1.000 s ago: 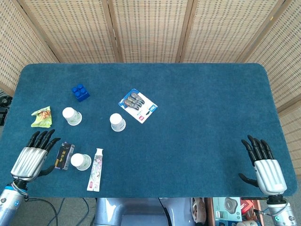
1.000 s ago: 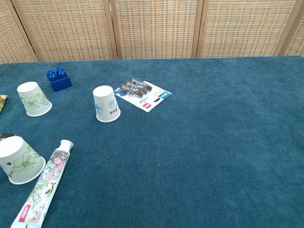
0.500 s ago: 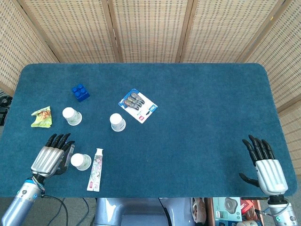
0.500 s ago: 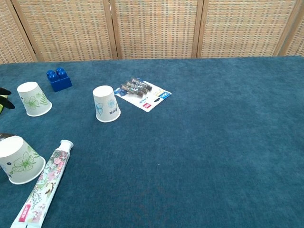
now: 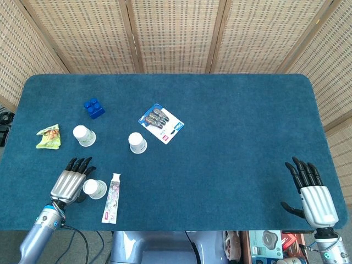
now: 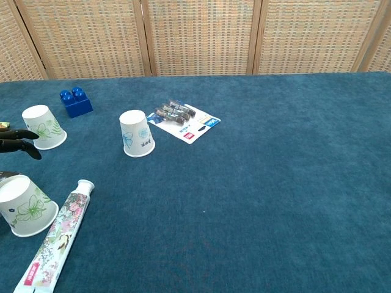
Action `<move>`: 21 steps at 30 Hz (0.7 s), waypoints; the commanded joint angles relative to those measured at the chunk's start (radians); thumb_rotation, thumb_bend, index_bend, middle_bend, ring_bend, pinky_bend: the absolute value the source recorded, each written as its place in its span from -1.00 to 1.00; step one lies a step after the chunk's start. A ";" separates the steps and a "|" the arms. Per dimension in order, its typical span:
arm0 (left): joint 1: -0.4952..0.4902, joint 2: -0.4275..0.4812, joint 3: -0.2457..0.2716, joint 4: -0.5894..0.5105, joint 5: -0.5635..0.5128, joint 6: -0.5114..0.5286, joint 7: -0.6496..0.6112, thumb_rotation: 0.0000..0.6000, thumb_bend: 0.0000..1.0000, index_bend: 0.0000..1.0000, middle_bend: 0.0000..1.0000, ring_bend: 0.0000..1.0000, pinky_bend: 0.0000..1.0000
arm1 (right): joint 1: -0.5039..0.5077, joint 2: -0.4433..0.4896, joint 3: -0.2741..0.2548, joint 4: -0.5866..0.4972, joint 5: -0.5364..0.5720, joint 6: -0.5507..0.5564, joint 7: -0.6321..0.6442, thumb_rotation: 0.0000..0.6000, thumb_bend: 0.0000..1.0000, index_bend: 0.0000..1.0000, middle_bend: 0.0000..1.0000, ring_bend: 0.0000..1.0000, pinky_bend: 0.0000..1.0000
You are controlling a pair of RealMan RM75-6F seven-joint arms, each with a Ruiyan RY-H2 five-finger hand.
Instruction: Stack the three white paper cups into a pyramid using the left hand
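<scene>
Three white paper cups with green and blue flower prints stand upside down on the blue table. One cup [image 5: 84, 136] [image 6: 44, 127] is at the left, one [image 5: 137, 143] [image 6: 137, 133] is nearer the middle, and one [image 5: 94, 189] [image 6: 25, 206] is near the front left edge. My left hand [image 5: 70, 179] hovers just left of the front cup with fingers spread and holds nothing; only its black fingertips [image 6: 18, 141] show in the chest view. My right hand [image 5: 311, 193] hovers open over the front right corner, far from the cups.
A flowered tube [image 5: 112, 197] [image 6: 58, 233] lies right of the front cup. A blue brick [image 5: 94, 106] [image 6: 76, 102], a snack packet [image 5: 48, 137] and a blister pack [image 5: 161, 124] [image 6: 183, 120] lie further back. A dark packet is mostly hidden under my left hand.
My left hand has moved right along the front edge, over the dark packet, and now sits beside the front cup. The cups and my right hand have stayed put.
</scene>
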 commanded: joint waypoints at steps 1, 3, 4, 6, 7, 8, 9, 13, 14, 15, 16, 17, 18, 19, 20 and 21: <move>-0.005 -0.008 0.004 0.001 -0.005 0.006 0.005 1.00 -0.51 -0.51 -1.00 -1.00 -1.00 | 0.000 0.000 0.000 0.000 0.000 -0.001 0.000 1.00 -0.71 -1.00 -1.00 -1.00 -1.00; -0.009 -0.013 0.008 0.001 -0.008 0.009 0.008 1.00 -0.51 -0.44 -1.00 -1.00 -1.00 | 0.001 0.000 0.000 -0.001 0.000 -0.001 -0.001 1.00 -0.71 -1.00 -1.00 -1.00 -1.00; -0.012 -0.017 0.011 0.002 -0.011 0.011 0.011 1.00 -0.51 -0.41 -1.00 -1.00 -1.00 | 0.000 0.000 -0.001 0.000 -0.001 -0.001 -0.002 1.00 -0.71 -1.00 -1.00 -1.00 -1.00; -0.017 -0.021 0.014 0.003 -0.015 0.013 0.015 1.00 -0.51 -0.41 -1.00 -1.00 -1.00 | 0.000 0.000 -0.001 -0.001 -0.001 -0.001 -0.001 1.00 -0.71 -1.00 -1.00 -1.00 -1.00; -0.019 -0.023 0.015 0.003 -0.018 0.013 0.017 1.00 -0.51 -0.40 -1.00 -1.00 -1.00 | 0.000 0.000 -0.001 0.000 -0.001 -0.001 0.000 1.00 -0.71 -1.00 -1.00 -1.00 -1.00; -0.022 -0.025 0.018 0.003 -0.021 0.014 0.019 1.00 -0.51 -0.40 -1.00 -1.00 -1.00 | 0.000 0.000 0.000 -0.001 0.000 0.000 0.001 1.00 -0.71 -1.00 -1.00 -1.00 -1.00; -0.024 -0.026 0.019 0.003 -0.022 0.016 0.020 1.00 -0.51 -0.38 -1.00 -1.00 -1.00 | 0.000 0.001 0.000 -0.001 0.001 0.000 0.003 1.00 -0.71 -1.00 -1.00 -1.00 -1.00; -0.030 -0.026 0.026 0.000 -0.025 0.022 0.021 1.00 -0.51 -0.32 -1.00 -1.00 -1.00 | 0.000 0.002 -0.001 -0.001 -0.001 0.001 0.005 1.00 -0.71 -1.00 -1.00 -1.00 -1.00; -0.032 -0.026 0.028 -0.001 -0.025 0.024 0.021 1.00 -0.51 -0.31 -1.00 -1.00 -1.00 | -0.001 0.001 -0.001 0.000 -0.002 0.002 0.006 1.00 -0.71 -1.00 -1.00 -1.00 -1.00; -0.032 -0.025 0.029 -0.001 -0.025 0.027 0.019 1.00 -0.51 -0.28 -1.00 -1.00 -1.00 | -0.001 0.001 -0.001 0.000 -0.003 0.001 0.006 1.00 -0.71 -1.00 -1.00 -1.00 -1.00; -0.033 -0.025 0.030 -0.002 -0.025 0.029 0.018 1.00 -0.51 -0.25 -1.00 -1.00 -1.00 | 0.000 0.002 -0.001 0.000 -0.003 0.001 0.007 1.00 -0.71 -1.00 -1.00 -1.00 -1.00; -0.034 -0.025 0.031 -0.002 -0.025 0.031 0.016 1.00 -0.51 -0.22 -1.00 -1.00 -1.00 | 0.000 0.002 -0.002 0.000 -0.004 0.001 0.008 1.00 -0.71 -1.00 -1.00 -1.00 -1.00; -0.035 -0.024 0.032 -0.003 -0.026 0.031 0.014 1.00 -0.51 -0.21 -1.00 -1.00 -1.00 | 0.000 0.002 -0.002 -0.001 -0.004 0.001 0.009 1.00 -0.71 -1.00 -1.00 -1.00 -1.00; -0.036 -0.023 0.033 -0.003 -0.027 0.032 0.013 1.00 -0.51 -0.20 -1.00 -1.00 -1.00 | 0.000 0.002 -0.002 -0.001 -0.005 0.001 0.009 1.00 -0.71 -1.00 -1.00 -1.00 -1.00; -0.038 -0.023 0.034 -0.003 -0.027 0.032 0.012 1.00 -0.51 -0.20 -1.00 -1.00 -1.00 | 0.000 0.002 -0.003 -0.001 -0.006 0.001 0.009 1.00 -0.71 -1.00 -1.00 -1.00 -1.00; -0.039 -0.022 0.035 -0.004 -0.027 0.034 0.011 1.00 -0.51 -0.20 -1.00 -1.00 -1.00 | 0.000 0.002 -0.003 -0.001 -0.006 0.002 0.010 1.00 -0.71 -1.00 -1.00 -1.00 -1.00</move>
